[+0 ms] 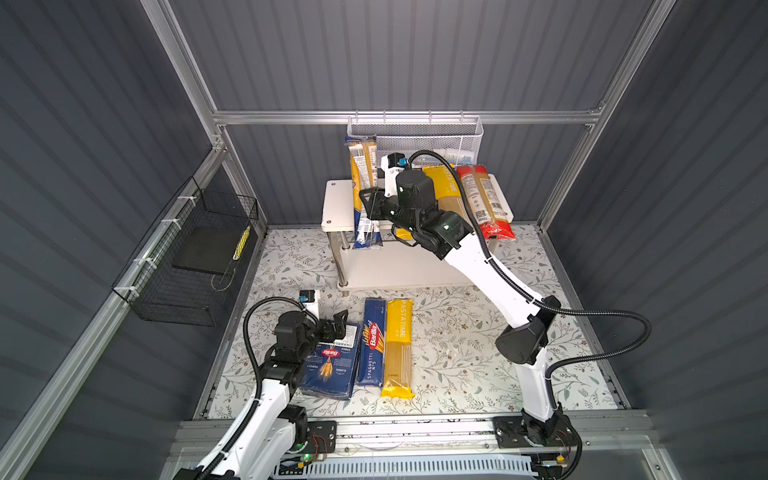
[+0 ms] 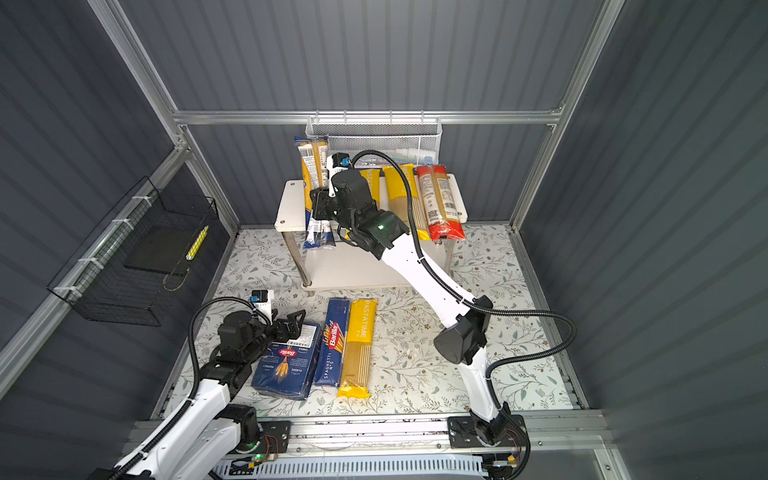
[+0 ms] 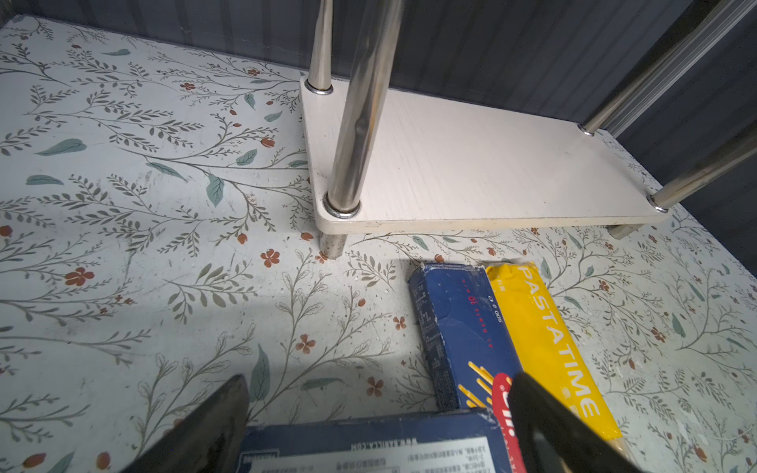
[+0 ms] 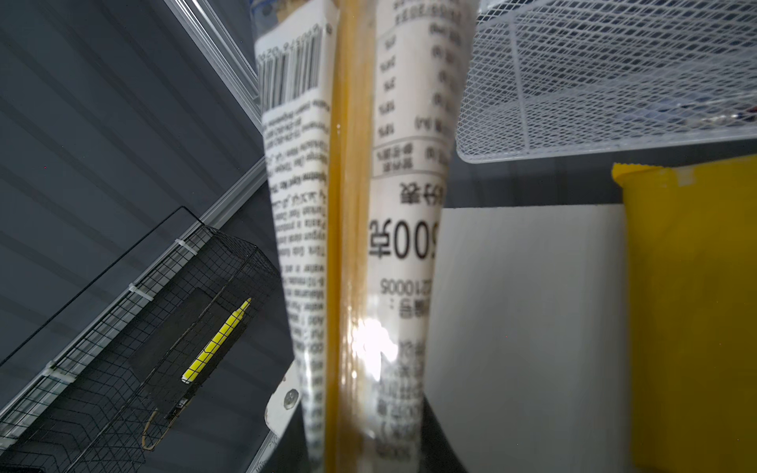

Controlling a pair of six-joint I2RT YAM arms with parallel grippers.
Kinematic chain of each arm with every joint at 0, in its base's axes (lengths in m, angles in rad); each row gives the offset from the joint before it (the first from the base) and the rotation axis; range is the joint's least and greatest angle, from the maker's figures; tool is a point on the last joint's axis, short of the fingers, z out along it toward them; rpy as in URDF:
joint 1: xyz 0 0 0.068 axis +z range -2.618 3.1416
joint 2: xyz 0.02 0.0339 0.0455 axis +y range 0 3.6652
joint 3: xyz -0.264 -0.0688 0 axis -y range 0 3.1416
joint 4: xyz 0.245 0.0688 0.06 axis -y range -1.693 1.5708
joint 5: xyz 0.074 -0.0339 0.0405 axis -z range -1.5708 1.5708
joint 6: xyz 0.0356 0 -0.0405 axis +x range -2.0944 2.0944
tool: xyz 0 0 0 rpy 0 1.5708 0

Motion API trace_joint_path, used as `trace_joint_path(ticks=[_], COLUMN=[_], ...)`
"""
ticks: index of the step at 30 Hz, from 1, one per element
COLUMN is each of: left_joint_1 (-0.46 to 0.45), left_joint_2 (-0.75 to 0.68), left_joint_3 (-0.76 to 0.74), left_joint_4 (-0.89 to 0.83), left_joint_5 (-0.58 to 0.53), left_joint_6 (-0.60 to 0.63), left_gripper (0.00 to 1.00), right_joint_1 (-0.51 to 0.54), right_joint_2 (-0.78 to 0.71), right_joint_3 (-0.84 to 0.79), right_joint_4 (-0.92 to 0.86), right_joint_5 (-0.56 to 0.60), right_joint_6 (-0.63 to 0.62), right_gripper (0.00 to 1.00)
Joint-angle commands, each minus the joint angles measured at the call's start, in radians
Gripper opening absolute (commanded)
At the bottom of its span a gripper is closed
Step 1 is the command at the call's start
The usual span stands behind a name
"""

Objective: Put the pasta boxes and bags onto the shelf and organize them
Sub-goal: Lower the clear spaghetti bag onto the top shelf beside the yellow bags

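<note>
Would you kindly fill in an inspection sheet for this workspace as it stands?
Surface: floral tabletop.
Job's things: shelf top holds two yellow bags and red-ended bag; wide box, narrow box and third yellow bag lie on tabletop.
Clutter: nothing seen.
Hands: right hand shut on navy-ended bag, tilted over shelf; left hand open at wide box.
Cables: black conduits loop off both arms.
Surroundings: white mesh basket, black wire basket holding yellow marker, grey walls.

Chrome, matt board, glossy film and card

The shelf [image 3: 471,172] boards are matt white with faint wood grain, on mirror-bright chrome posts [image 3: 360,102]. The bag [image 4: 356,245] at eleven o'clock is glossy clear plastic. The wide box [image 1: 332,370] and narrow box [image 1: 372,345] are dull-sheened card. The counter [image 3: 143,204] wears smooth, scuffed floral print.
</note>
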Motion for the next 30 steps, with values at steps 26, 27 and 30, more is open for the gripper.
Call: trace_joint_path(ticks=[26, 27, 30], left_joint_1=[-0.005, -0.005, -0.005], left_joint_2=[-0.017, -0.017, -0.017], left_joint_3=[0.015, 0.016, 0.014], left_joint_4=[-0.011, -0.012, -0.012], left_joint_5=[0.003, 0.003, 0.003], left_joint_6=[0.017, 0.016, 0.016], left_gripper=[1.0, 1.0, 0.99], right_joint_1=[-0.005, -0.001, 0.02], right_joint_2=[-0.03, -0.038, -0.078], right_joint_3=[0.02, 0.021, 0.014], right_joint_4=[0.198, 0.187, 0.11], right_joint_5=[-0.059, -0.078, -0.129], right_joint_6=[0.023, 0.006, -0.069], right_gripper=[0.44, 0.44, 0.46])
